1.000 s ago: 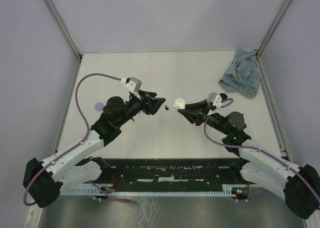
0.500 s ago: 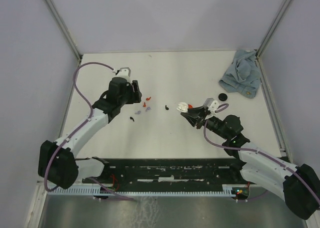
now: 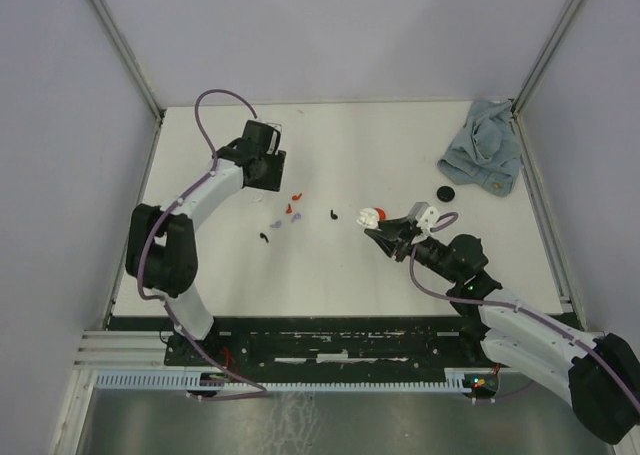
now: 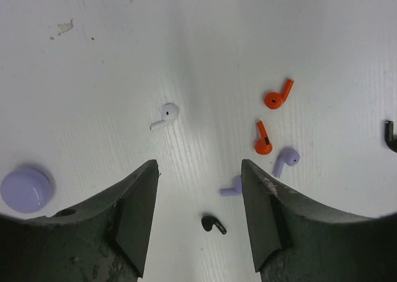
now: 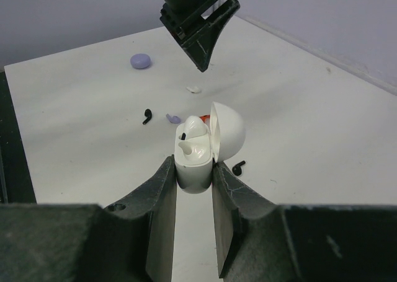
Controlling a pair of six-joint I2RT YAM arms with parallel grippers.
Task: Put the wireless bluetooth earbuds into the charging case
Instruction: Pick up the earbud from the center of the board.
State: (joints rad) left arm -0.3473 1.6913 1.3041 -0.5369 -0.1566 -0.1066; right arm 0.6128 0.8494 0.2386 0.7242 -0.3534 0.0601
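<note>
- Shows the left hand (image 4: 198, 170) released, fingers spread with nothing between them, poised above the table (image 3: 350, 265).
- Puts a white earbud (image 4: 166, 116) just ahead of the fingertips, nearer the finger on the left of the wrist view.
- Puts a red earbud (image 4: 278, 95) and a second red earbud (image 4: 263, 139) ahead of the other finger, the second one nearer to it.
- Sets a lilac earbud (image 4: 285, 160) just beside that fingertip, on its outer side, and a second lilac earbud (image 4: 232, 188) at its inner edge.
- Locates a black earbud (image 4: 214, 224) on the table between the two fingers, deeper in than the tips.
- Marks a lilac disc (image 4: 26, 189) off the outer side of the opposite finger.
- Shows the right hand (image 5: 193, 165) clenched on the white charging case (image 5: 205, 149), held upright between both fingers with its lid swung open.
- Reveals a seated earbud (image 5: 189, 139), white, inside the open case.
- Leaves another black earbud (image 5: 239, 166) on the table just beyond the right hand's fingertips.
</note>
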